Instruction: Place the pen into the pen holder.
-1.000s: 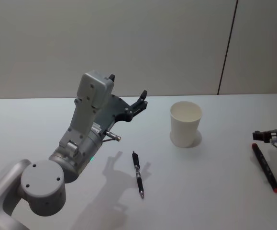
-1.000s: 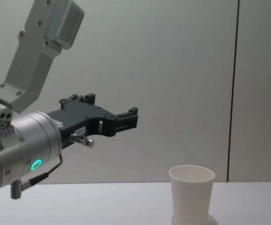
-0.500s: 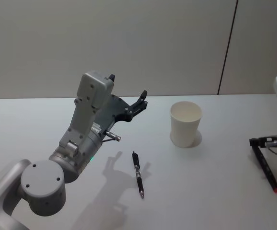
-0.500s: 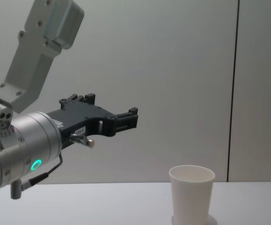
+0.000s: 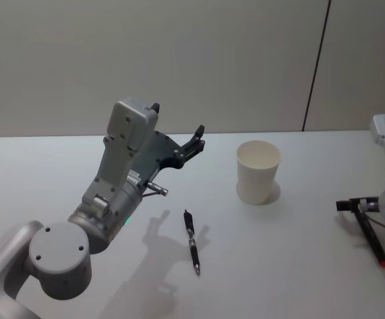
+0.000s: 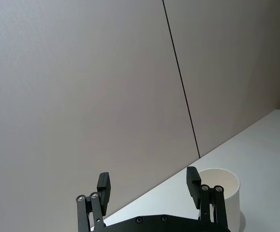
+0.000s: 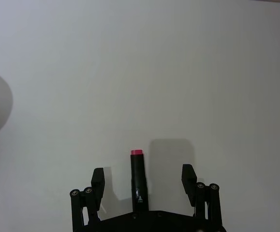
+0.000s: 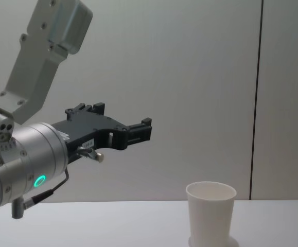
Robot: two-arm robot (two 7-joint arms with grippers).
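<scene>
Where it hangs low over the table (image 5: 292, 272), right gripper (image 7: 143, 173): spread wide astride the pen (image 7: 137, 181)
Left gripper (image 5: 177, 118): spread wide, raised
Pen holder (image 5: 258, 173): upright
Left arm's sticker (image 8: 88, 142): unreadable

Table (image 5: 46, 173); pen holder (image 5: 258, 173); pen (image 5: 372, 234); second pen (image 5: 191, 240)

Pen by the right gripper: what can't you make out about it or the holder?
- Right wrist view: rear of the pen hidden under the open right gripper.
- Chest view: base of the pen holder cut off by the bottom edge.
- Left wrist view: part of the pen holder hidden behind the left gripper.
</scene>
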